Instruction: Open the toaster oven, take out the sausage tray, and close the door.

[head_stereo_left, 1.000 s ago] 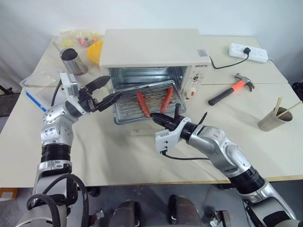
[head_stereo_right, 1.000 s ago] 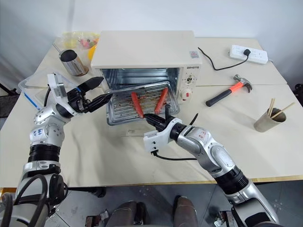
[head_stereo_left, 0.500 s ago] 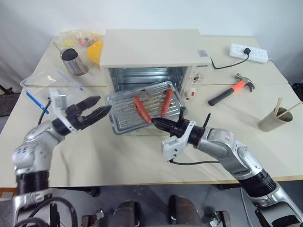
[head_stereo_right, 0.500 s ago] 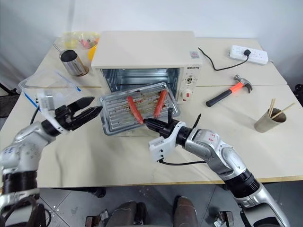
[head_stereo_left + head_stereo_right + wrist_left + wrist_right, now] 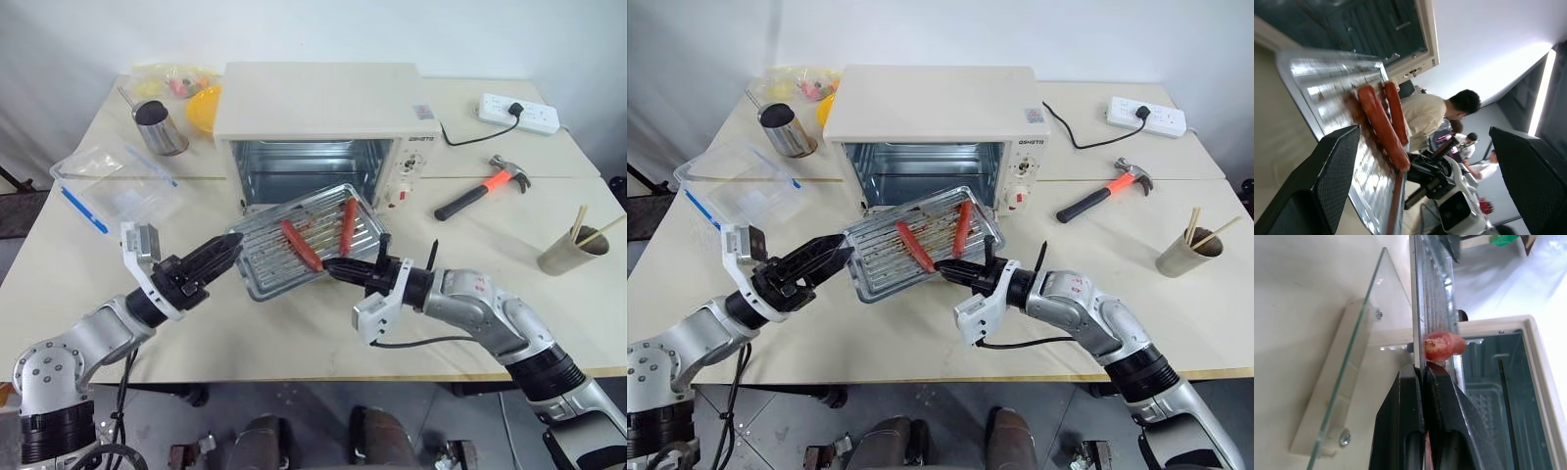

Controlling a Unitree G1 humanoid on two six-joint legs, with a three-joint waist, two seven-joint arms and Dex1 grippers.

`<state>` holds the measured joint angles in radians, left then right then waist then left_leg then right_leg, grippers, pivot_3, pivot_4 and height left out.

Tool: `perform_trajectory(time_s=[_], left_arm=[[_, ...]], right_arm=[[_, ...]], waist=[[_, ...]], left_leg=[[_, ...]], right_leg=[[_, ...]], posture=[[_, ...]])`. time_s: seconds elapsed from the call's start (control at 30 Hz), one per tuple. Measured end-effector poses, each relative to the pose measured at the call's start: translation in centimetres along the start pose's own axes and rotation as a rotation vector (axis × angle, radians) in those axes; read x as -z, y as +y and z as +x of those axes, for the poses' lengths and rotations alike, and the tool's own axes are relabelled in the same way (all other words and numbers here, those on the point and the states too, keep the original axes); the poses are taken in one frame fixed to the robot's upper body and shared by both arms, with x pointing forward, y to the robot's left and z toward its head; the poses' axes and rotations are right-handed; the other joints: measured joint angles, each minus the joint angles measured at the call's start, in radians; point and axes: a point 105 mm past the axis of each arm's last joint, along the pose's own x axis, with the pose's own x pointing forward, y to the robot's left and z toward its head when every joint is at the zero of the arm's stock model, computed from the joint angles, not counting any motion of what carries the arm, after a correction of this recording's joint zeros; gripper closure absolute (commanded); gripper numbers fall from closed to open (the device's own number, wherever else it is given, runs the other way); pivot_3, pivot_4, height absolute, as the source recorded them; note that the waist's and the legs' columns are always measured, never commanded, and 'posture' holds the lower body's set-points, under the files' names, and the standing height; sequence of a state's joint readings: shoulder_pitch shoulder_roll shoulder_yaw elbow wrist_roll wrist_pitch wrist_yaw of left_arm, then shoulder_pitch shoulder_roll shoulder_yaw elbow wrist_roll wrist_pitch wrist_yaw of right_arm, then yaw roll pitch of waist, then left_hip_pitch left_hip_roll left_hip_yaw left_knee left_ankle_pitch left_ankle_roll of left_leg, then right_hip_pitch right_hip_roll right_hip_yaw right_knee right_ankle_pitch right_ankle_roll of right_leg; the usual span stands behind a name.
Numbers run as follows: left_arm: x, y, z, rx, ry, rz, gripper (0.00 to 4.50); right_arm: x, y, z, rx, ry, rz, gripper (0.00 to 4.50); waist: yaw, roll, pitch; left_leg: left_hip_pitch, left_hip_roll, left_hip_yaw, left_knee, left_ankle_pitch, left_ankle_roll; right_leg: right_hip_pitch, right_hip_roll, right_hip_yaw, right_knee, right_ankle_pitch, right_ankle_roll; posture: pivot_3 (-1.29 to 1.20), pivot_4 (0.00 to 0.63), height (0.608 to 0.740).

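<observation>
Since 1 second ago the sausage tray (image 5: pixel 306 238) has come out of the toaster oven (image 5: pixel 323 127) and now hangs in front of the open cavity, above the lowered door (image 5: pixel 1359 374), tilted so that its end on the robot's left sits lower than the other. The left gripper (image 5: pixel 217 262), which was up beside the oven's mouth with its tips by the tray's left end, has dropped back toward the robot and now sits low over the table (image 5: pixel 294 323), its tips just off the tray's far-left corner; whether they touch the rim cannot be told from the head views.

The right gripper (image 5: pixel 343 268) has its 2 black fingers pressed together on the tray's near rim, and the right wrist view shows them clamped on the thin metal edge, with the end of a sausage (image 5: pixel 1444 343) just beyond them. The left gripper's jaws stand wide apart (in the left wrist view the 2 fingers (image 5: pixel 1327 181) frame the tray without closing on it).

2 red sausages (image 5: pixel 323 231) lie on the ridged tray bottom, roughly side by side. In the right wrist view the glass door lies down flat with its white bar handle (image 5: pixel 1327 401) toward the robot.

Elsewhere on the table are a hammer (image 5: pixel 480 186), a power strip (image 5: pixel 519 111), a steel cup (image 5: pixel 162 127) and a clear plastic container (image 5: pixel 113 181).
</observation>
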<state>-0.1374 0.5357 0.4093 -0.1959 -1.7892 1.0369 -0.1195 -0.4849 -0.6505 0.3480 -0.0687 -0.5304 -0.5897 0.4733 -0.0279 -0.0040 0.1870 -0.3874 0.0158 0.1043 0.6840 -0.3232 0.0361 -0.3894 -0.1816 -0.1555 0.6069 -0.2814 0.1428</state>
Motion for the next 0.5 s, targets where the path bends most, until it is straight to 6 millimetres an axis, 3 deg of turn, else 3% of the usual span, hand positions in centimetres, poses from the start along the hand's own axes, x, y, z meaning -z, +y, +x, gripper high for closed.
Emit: perform_trajectory(time_s=[0.37,0.5], left_arm=[[0.0,0.5,-0.8,-0.062,-0.051,-0.064,0.00],[0.3,1.3,-1.7,-0.128,-0.054,-0.087,0.00]], right_arm=[[0.0,-0.1,-0.2,-0.011,-0.009,-0.001,4.44],[-0.1,-1.7,-0.5,0.049,-0.024,-0.007,4.44]], waist=[[0.000,0.000,0.000],[0.000,0.000,0.000]], left_leg=[[0.000,0.000,0.001,0.000,0.000,0.000],[0.000,0.000,0.001,0.000,0.000,0.000]], right_leg=[[0.000,0.001,0.000,-0.001,0.000,-0.001],[0.000,0.001,0.000,-0.002,0.000,-0.001]], posture=[[0.00,0.150,0.740],[0.00,0.150,0.740]])
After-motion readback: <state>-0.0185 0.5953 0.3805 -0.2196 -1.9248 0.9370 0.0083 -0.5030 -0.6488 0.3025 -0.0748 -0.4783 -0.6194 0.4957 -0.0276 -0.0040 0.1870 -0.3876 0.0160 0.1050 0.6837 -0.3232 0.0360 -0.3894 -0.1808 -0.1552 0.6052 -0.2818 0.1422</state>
